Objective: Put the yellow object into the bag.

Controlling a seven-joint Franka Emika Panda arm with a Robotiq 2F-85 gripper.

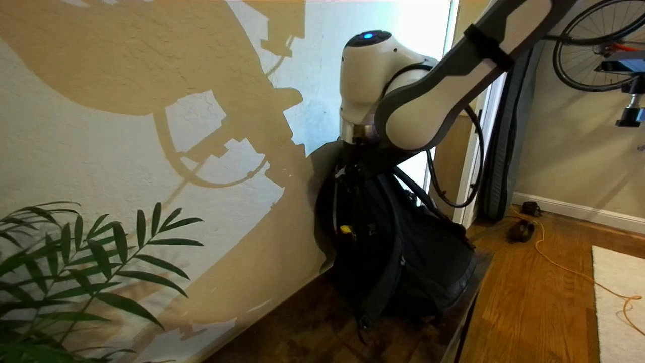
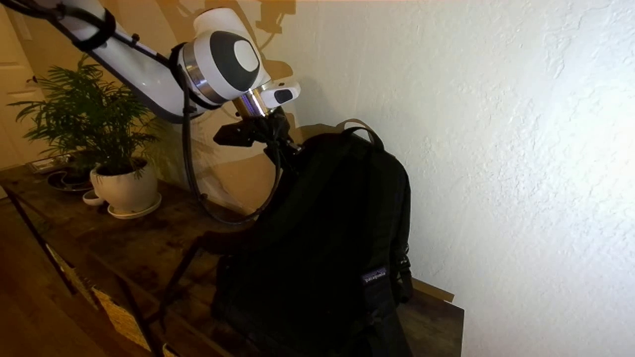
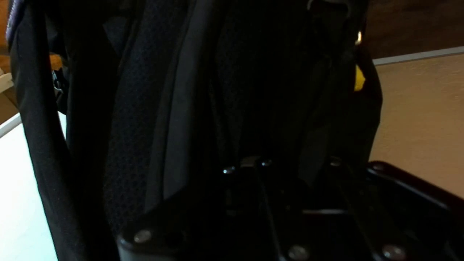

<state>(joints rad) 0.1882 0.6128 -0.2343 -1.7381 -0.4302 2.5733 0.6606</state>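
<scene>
At the left, in both exterior views, is a potted plant (image 2: pixel 106 119), uninvolved in the work.

Proceeding right: the yellow object (image 1: pixel 345 229) shows as a small patch within the outline of the black bag (image 1: pixel 418 262), toward the bag's left side. The wrist view shows only a sliver of it at the bag's edge, with black fabric about it.

The end effector (image 2: pixel 290 157) is positioned above the yellow object, well apart from it, by the upper part of the bag. Its fingers are drawn together and do not hold the yellow object; whether they touch or pinch fabric cannot be told.

At the right the bag stands on the surface (image 2: pixel 114 233) beside the wall (image 2: pixel 496 148).

Progress, as judged: placing appears largely done, since the yellow object is at the bag and out of the grip. Whether it sits in a pocket or merely lies against the outside is undetermined. Left to do: confirm it is inside, seat it deeper if required, and back the arm away.

Orientation: too little of the yellow object shows to establish its long axis or which end leads. The bag's long axis is roughly upright, top inclined toward the wall.
</scene>
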